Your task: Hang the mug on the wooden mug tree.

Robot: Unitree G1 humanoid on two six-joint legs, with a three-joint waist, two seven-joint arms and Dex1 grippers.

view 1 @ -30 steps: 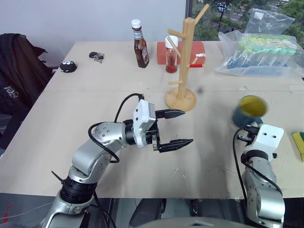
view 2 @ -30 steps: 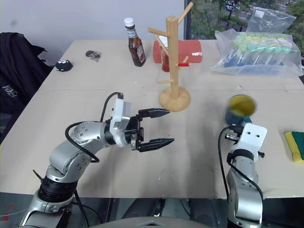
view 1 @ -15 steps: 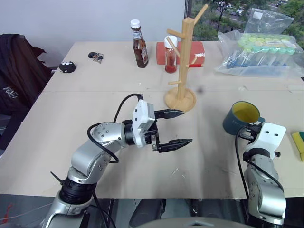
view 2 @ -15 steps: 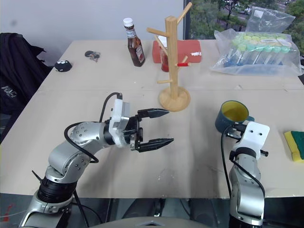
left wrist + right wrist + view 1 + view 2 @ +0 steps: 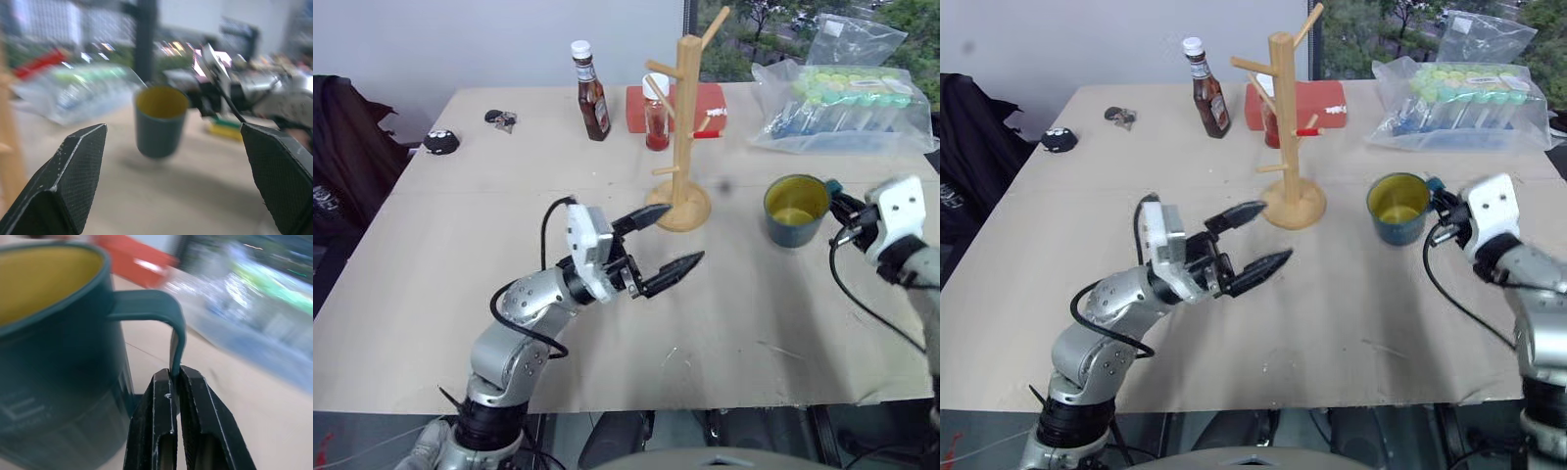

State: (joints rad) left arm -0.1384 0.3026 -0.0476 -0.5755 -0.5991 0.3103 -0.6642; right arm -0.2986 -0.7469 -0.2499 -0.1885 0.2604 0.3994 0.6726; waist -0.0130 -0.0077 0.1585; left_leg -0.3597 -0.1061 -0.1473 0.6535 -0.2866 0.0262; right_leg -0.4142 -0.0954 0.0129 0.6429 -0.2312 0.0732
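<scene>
1. I see my right gripper point(image 5: 173, 382) pinching the thin handle of the mug point(image 5: 794, 210). Its two black fingers are closed tight on that handle.
2. The mug is dark teal outside and yellow inside. It is upright, and its open top faces up.
3. I think the mug is lifted off the table point(image 5: 509, 176), but I cannot tell for sure from the head views.
4. The mug is to the right of the wooden mug tree point(image 5: 682, 127), near it but not touching it.
5. The mug tree stands on its round base in the middle of the table. Its pegs point up at a slant, and no peg has anything on it.
6. My left gripper point(image 5: 668, 239) is in front of the tree base, with its tips pointing toward the base and the mug. Its fingers are spread wide, and they hold nothing.
7. Behind the tree I see a brown sauce bottle point(image 5: 587, 78), a small red shaker jar point(image 5: 656, 113) and a red box point(image 5: 700, 98).
8. A clear bag of tubes with green caps point(image 5: 837, 98) lies at the far right corner.
9. Some keys point(image 5: 497, 118) and a small black thing point(image 5: 440, 142) lie at the far left.
</scene>
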